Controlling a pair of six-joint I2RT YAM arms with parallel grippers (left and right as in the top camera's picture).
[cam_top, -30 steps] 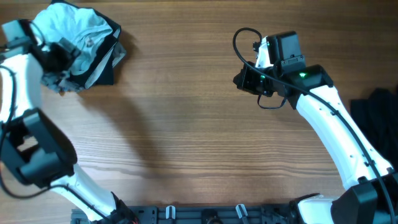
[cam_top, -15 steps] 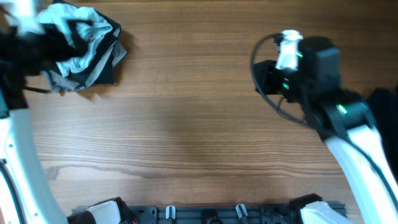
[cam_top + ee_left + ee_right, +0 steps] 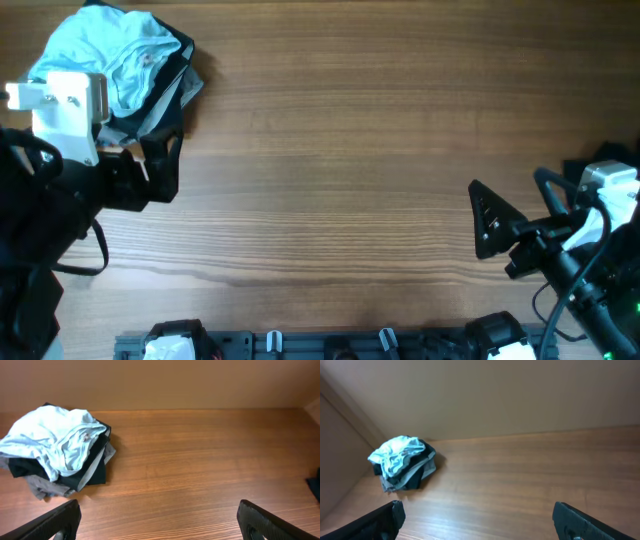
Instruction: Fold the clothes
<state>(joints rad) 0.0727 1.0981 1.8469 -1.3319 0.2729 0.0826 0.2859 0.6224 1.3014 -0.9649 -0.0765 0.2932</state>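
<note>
The clothes (image 3: 118,62) lie in one crumpled heap at the far left corner of the table (image 3: 350,150), with a pale blue T-shirt (image 3: 55,440) on top of a black garment (image 3: 94,474) and a grey garment (image 3: 46,488). All are judged soft, light and limp. They should sag and drag their neighbours when lifted, so the best hold is a pinch on a raised fold or hem of the top shirt, not on the heap's middle. The left hand (image 3: 157,509) is spread wide and holds nothing, high above the table and well away from the heap. The right hand (image 3: 476,507) is equally wide and empty, well apart across the table. The overhead view alone shows both arms and the heap's place on the table. The left wrist view most clearly separates the three layers and the shirt's folds. The right wrist view shows the heap's height from afar.
</note>
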